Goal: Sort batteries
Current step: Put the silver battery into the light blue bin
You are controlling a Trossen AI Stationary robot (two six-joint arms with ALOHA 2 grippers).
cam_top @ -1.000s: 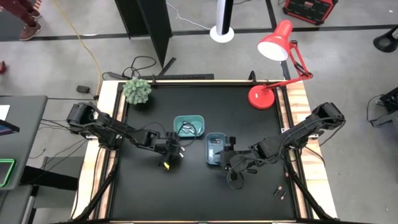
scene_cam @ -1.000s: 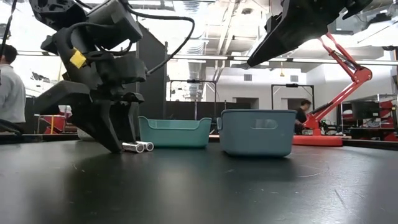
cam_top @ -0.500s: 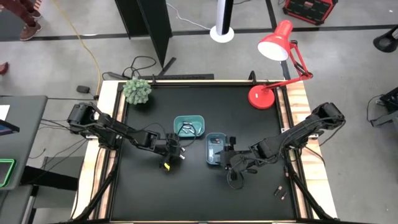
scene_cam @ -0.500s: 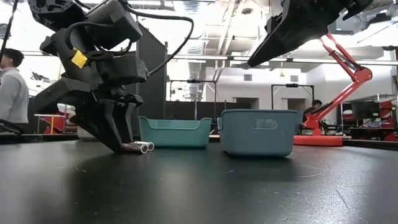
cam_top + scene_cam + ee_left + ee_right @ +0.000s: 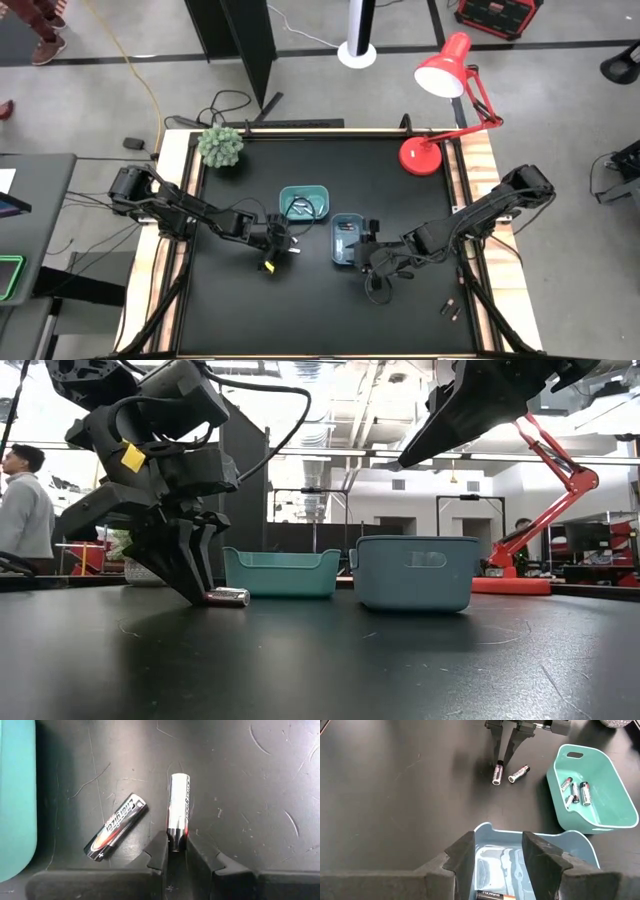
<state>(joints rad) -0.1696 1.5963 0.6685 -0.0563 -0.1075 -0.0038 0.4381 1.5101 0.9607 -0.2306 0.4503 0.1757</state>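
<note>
Left end effector (image 5: 173, 851) clamps a shiny silver battery (image 5: 179, 810) lying beside the teal tray (image 5: 304, 204); right end effector (image 5: 497, 854) stands apart.

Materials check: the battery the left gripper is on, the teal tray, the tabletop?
Silver battery between the left gripper fingers: looks like a metal can under a glossy printed wrap; bright mirror-like streaks along it. Teal tray: probably moulded plastic, smooth semi-matte, rounded rim with a handle slot. Tabletop: dark matte sheet, material unclear; fine pale scratches all over.
</note>
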